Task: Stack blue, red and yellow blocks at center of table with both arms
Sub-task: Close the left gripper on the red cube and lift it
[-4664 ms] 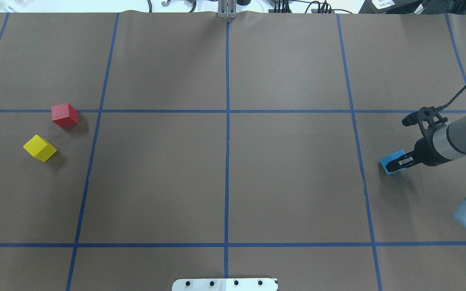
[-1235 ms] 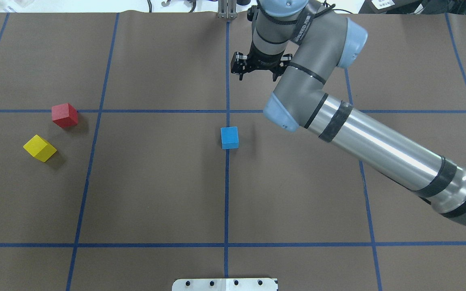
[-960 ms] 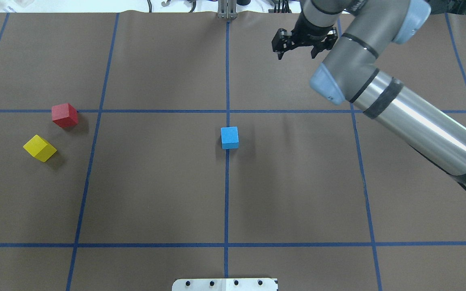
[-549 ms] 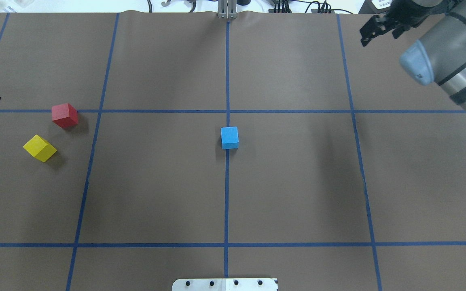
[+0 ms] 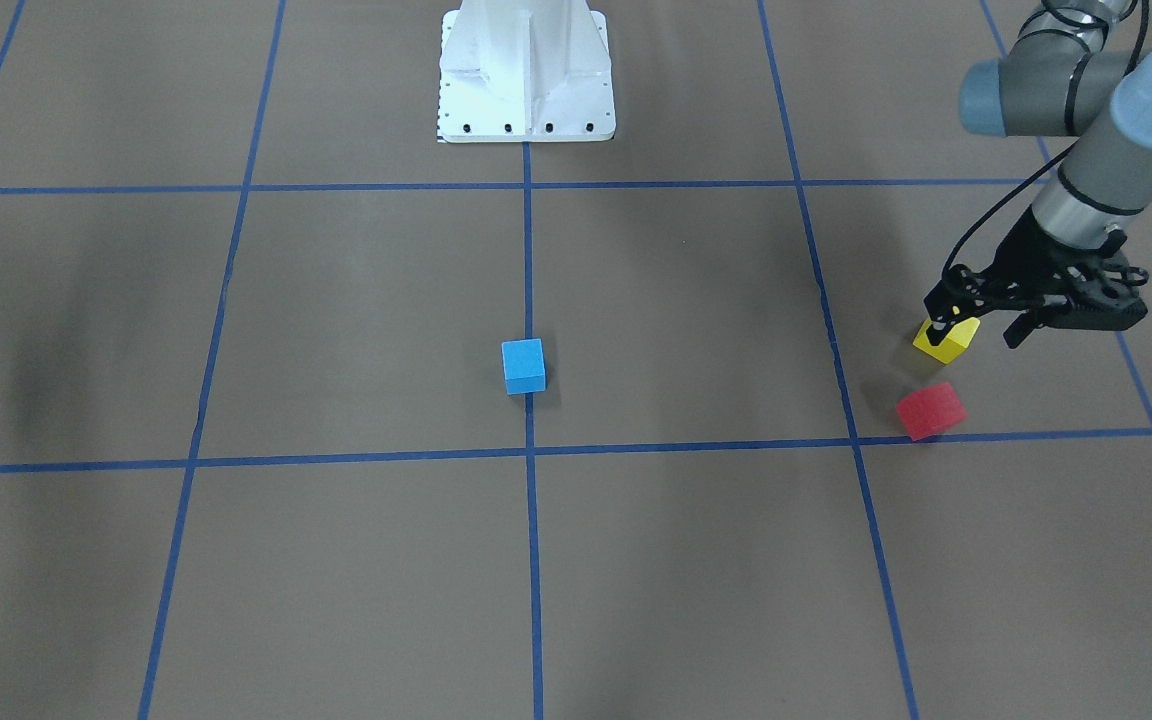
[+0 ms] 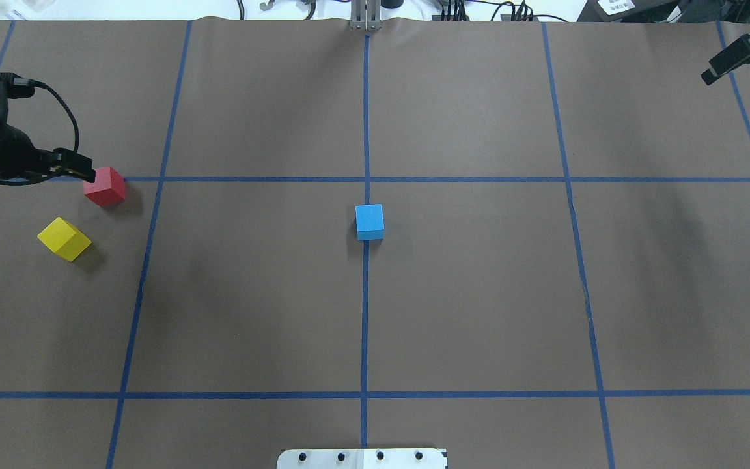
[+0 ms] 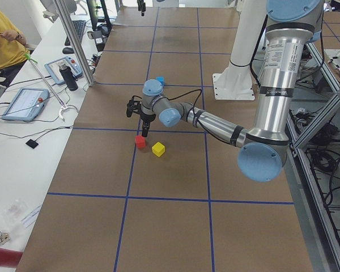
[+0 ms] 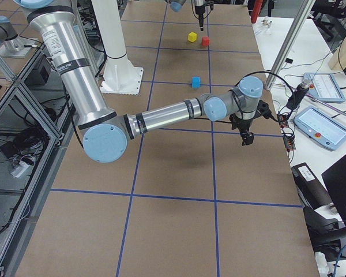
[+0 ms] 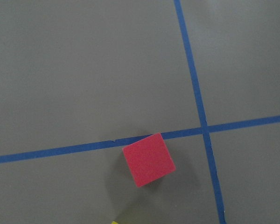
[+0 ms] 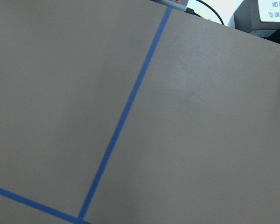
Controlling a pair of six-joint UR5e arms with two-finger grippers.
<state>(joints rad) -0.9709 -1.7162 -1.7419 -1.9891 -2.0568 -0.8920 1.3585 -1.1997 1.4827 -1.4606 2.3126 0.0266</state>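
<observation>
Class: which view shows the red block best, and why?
Left wrist view: the red block is large and unobstructed. Overhead, front and side views show it small; the right wrist view misses it.

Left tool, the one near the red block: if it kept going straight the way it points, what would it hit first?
Likely the red block just below the left tool, or the table right beside it; height is unclear.

On the desk (image 6: 479, 293) I count three blocks: one blue block (image 6: 369, 221), one red block (image 6: 105, 185) and one yellow block (image 6: 64, 238). There are two pincers, the left pincer (image 6: 82, 172) and the right pincer (image 8: 246, 135). Further I count one white base plate (image 6: 362, 458) and one person in a yellow shirt (image 7: 3, 39).
</observation>
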